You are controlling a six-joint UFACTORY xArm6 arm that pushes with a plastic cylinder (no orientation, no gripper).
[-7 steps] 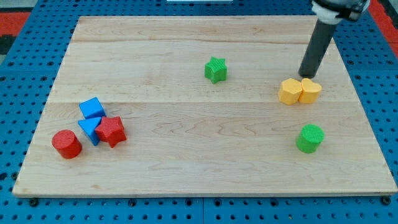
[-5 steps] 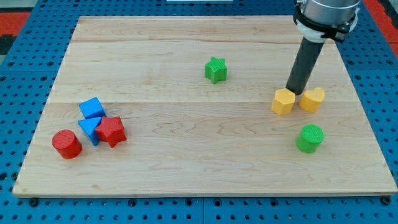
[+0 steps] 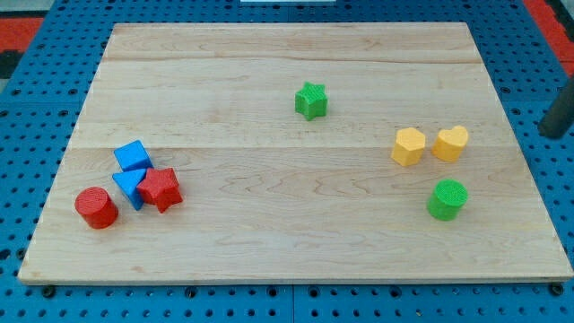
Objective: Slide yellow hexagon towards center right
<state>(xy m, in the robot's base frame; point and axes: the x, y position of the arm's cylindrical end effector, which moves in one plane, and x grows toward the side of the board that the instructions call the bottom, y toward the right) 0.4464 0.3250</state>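
No brand, label or writing is readable anywhere in the camera view.

Rod: only a dark sliver shows at the view's right edge (image 3: 562, 115), off the wooden board and cut by the frame. My tip cannot be made out with certainty; what shows lies well to the right of every block. There is no claw on this arm, so no spread or pinch state can be told.

Yellow hexagon (image 3: 409, 146): sits on the desk (image 3: 269, 242) in the right half, about mid-height. It is a squat block, nearly as wide as tall, with no clear long axis; its facets are soft in this view and I cannot tell which way a corner points. Just beside it on the view's right, with a narrow gap, is a yellow heart (image 3: 450, 143), lobes toward the view's top. Below that pair, apart from both, stands a green cylinder (image 3: 447, 199).

Green star (image 3: 310, 100): alone, upper centre.

Left cluster: blue cube (image 3: 133, 156) at the top, blue triangle (image 3: 129, 187) under it, partly covered by the red star (image 3: 161, 188) touching its right side. Red cylinder (image 3: 96, 207) is lowest and leftmost, close to the triangle; contact unclear.
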